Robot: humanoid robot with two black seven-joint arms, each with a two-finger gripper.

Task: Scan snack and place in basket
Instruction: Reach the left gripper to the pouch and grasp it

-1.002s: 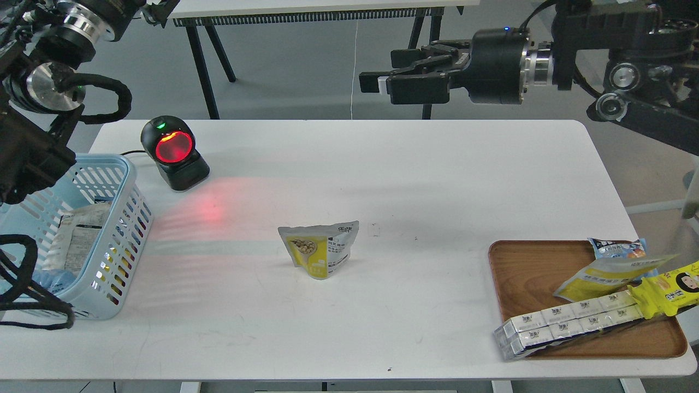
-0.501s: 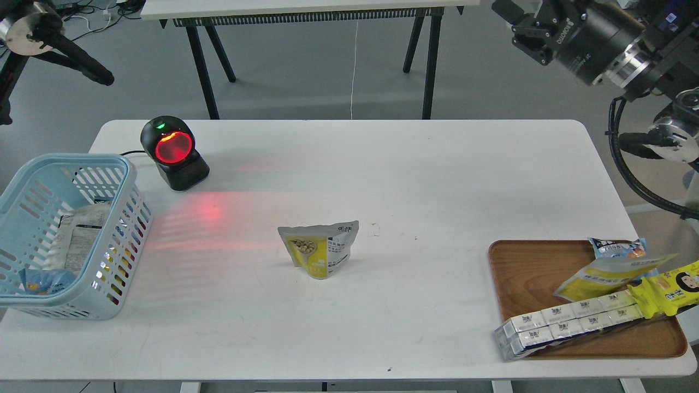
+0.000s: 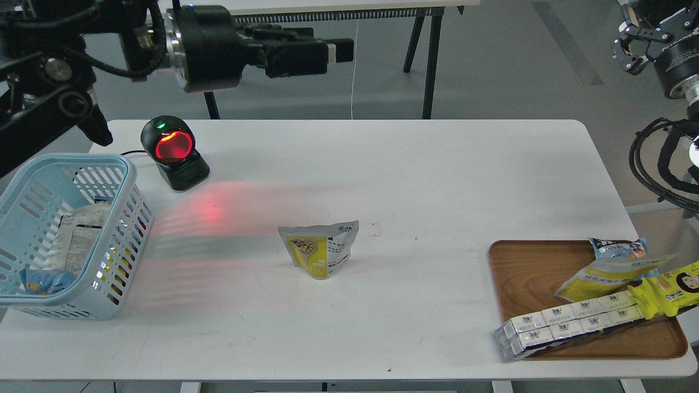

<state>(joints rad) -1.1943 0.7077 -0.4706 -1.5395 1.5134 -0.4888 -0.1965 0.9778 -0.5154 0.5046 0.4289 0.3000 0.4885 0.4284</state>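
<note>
Grey floor surrounds a white table (image 3: 382,164), and the legs of a second table stand beyond its far edge.

**Task items**
- The snack (image 3: 321,248) stands upright on the table near its centre, slightly toward the near side. It is free of both grippers and touches no other item.
- The basket (image 3: 123,218) sits at the near left edge of the table, well apart from the snack. It contains a pale printed packet (image 3: 76,234) and a small blue packet (image 3: 46,280).

**Other items**
- The scanner (image 3: 173,153) stands at the far left of the table, just beyond the basket. Its window glows red, a green light shows on top, and a red patch of light falls on the table surface to its near right.
- The wooden tray (image 3: 524,273) occupies the near right corner. It holds a flat yellow pouch (image 3: 606,275), a blue-and-white packet (image 3: 617,248), a long yellow packet (image 3: 669,289) with a cartoon face, and a row of white boxes (image 3: 568,322) overhanging the tray's near left edge.

**Arms**
- The left gripper (image 3: 333,51) extends horizontally toward the right, above and beyond the far left of the table, over the scanner. Its fingers lie close together and hold nothing.
- The right gripper (image 3: 636,35) is at the upper right corner, off the table. Its fingers cannot be told apart, so its state cannot be determined.
</note>
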